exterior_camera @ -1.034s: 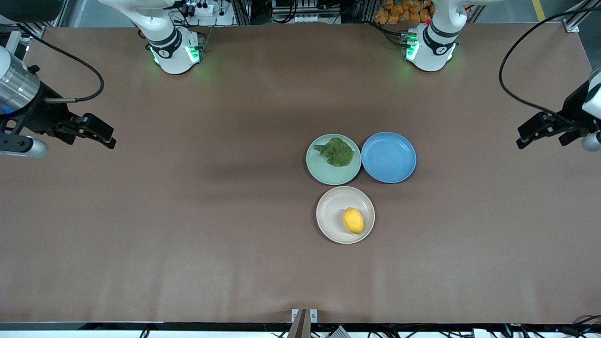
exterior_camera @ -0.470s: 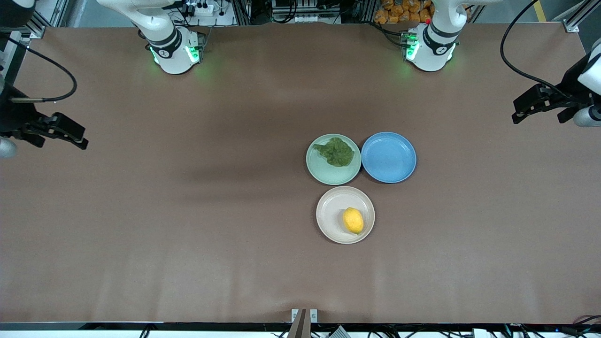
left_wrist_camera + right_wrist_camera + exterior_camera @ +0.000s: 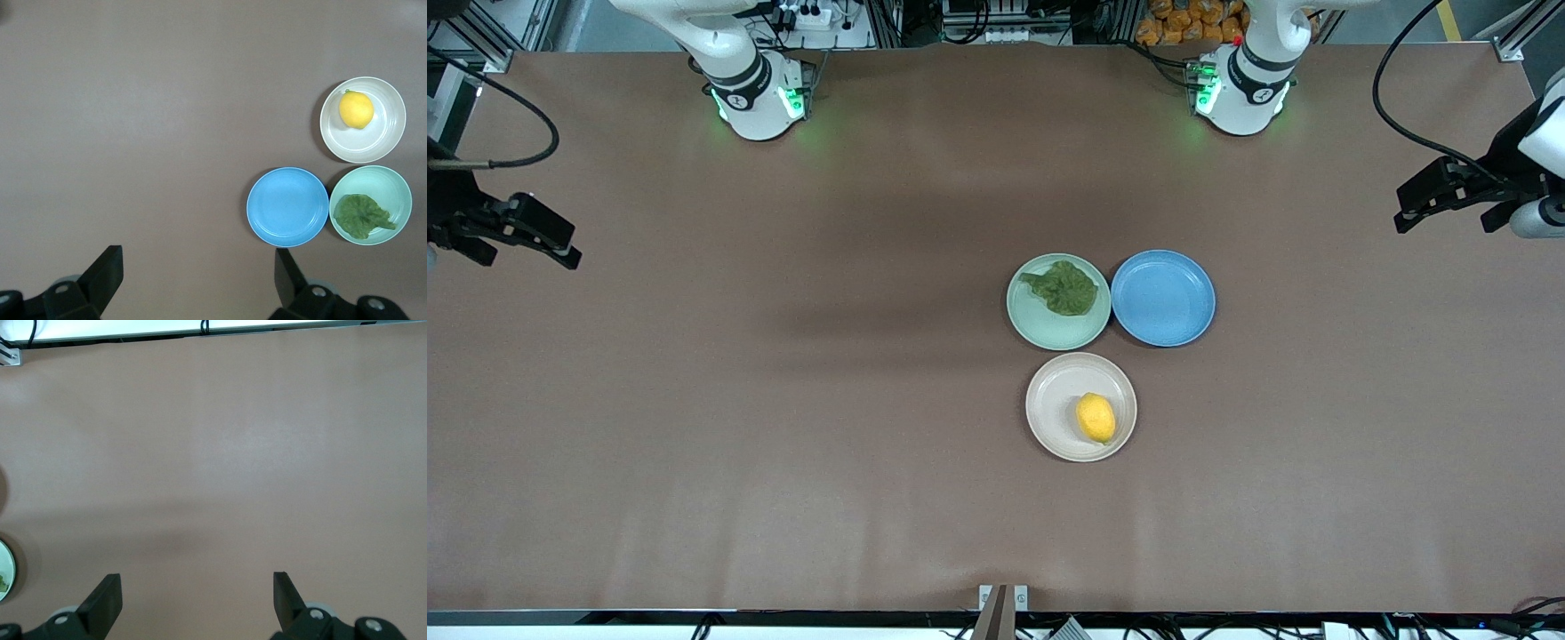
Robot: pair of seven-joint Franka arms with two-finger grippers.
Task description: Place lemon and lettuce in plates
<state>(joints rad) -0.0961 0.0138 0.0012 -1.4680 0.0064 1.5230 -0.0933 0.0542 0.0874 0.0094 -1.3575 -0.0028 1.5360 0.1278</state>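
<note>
The lemon (image 3: 1096, 418) lies in the beige plate (image 3: 1054, 391), and shows in the left wrist view (image 3: 355, 109) on that plate (image 3: 387, 137). The lettuce (image 3: 1064, 288) lies in the mint green plate (image 3: 1040, 324), nearer the robots' bases; it also shows in the left wrist view (image 3: 360, 215) in its plate (image 3: 393, 183). My left gripper (image 3: 1427, 197) is open and empty, high over the left arm's end of the table (image 3: 197, 277). My right gripper (image 3: 547, 240) is open and empty over the right arm's end (image 3: 197, 597). An edge of the mint plate (image 3: 5, 577) shows in the right wrist view.
An empty blue plate (image 3: 1163, 298) sits beside the mint plate toward the left arm's end, also in the left wrist view (image 3: 287, 207). The brown table (image 3: 783, 427) spreads wide around the three plates. The table's front edge (image 3: 200, 333) shows in the right wrist view.
Both grippers have drawn up, the left toward the robots' bases and the right toward its end of the table, away from the plates. The lemon, lettuce and plates have not moved.
</note>
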